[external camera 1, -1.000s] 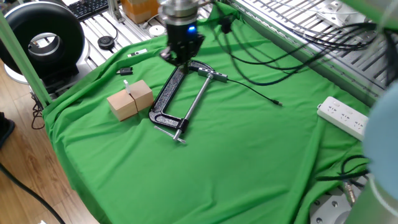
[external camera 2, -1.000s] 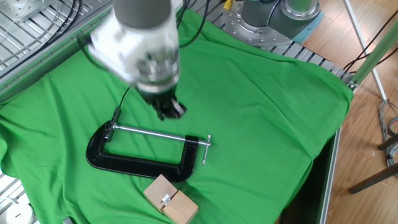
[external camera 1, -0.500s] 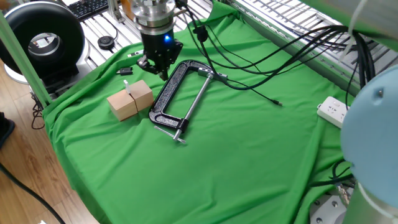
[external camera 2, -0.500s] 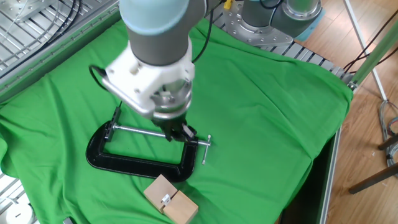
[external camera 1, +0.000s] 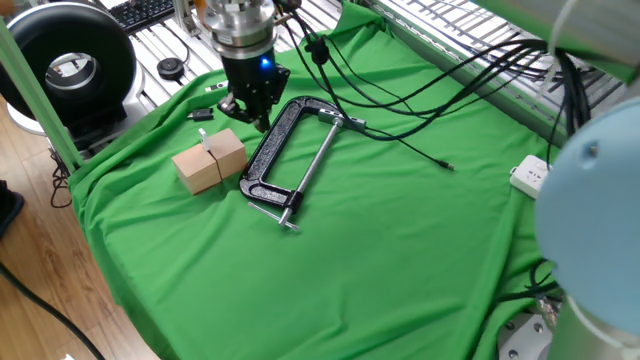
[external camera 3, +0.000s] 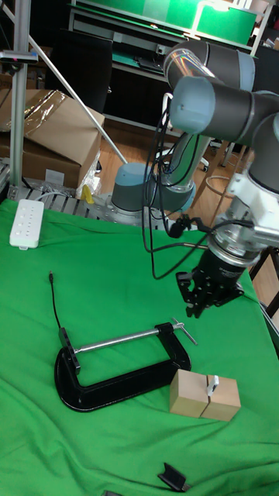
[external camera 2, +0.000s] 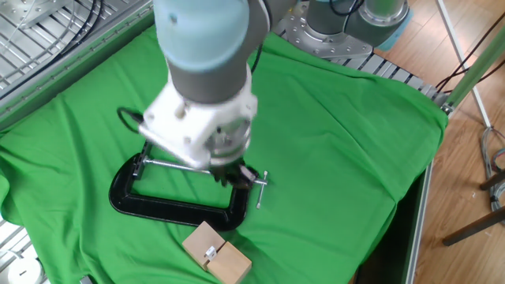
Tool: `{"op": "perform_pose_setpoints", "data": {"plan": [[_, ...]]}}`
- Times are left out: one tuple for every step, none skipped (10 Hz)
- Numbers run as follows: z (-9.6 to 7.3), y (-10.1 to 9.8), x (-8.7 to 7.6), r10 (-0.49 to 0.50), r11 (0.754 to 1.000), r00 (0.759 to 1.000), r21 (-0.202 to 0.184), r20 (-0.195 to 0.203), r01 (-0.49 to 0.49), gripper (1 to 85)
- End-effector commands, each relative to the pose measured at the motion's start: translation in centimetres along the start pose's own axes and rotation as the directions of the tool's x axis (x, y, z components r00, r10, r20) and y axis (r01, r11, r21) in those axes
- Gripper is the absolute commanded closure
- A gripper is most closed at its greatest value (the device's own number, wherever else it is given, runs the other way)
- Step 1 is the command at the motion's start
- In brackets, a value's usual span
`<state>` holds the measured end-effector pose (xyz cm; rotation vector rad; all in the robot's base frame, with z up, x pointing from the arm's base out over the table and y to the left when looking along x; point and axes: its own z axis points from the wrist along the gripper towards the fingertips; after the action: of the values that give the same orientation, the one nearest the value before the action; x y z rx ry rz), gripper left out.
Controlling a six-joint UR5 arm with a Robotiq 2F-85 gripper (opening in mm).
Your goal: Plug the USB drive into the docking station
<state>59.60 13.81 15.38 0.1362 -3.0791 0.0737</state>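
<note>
Whitish-silver and tiny, the USB drive sticks up from the wooden block, probably light, stiff and slick, so nip its exposed top; gripper hovers nearby, can't tell if spread.

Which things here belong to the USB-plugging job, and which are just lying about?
Job: USB drive, standing between the wooden blocks; docking station, apparently held at the clamp; gripper.
Lying about: power strip; small black piece.
</note>
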Motion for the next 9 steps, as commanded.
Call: {"op": "perform_pose_setpoints", "data": {"plan": [[-0.7,3.9,-3.1,0.053,0.999,0.998,0.005,-0.023,-0.053,66.7],[-0.7,3.7,-3.9,0.072,0.997,0.997,0.016,0.000,-0.072,66.7],[-0.8,2.2,-5.0,0.073,0.994,0.996,0.073,0.045,-0.076,66.0],[-0.8,1.9,-5.5,0.086,0.992,0.994,0.082,0.070,-0.092,65.7],[-0.8,2.5,-5.0,0.091,0.994,0.995,0.060,0.048,-0.094,65.0],[-0.7,3.5,-4.2,0.072,0.997,0.997,0.026,0.014,-0.072,64.0],[-0.7,4.9,-3.7,0.028,0.999,1.000,-0.027,-0.010,-0.028,59.0],[-0.7,5.2,-3.7,0.018,0.999,1.000,-0.040,-0.009,-0.018,51.7],[-0.7,4.9,-4.0,0.025,0.999,1.000,-0.028,0.004,-0.025,51.7]]}}
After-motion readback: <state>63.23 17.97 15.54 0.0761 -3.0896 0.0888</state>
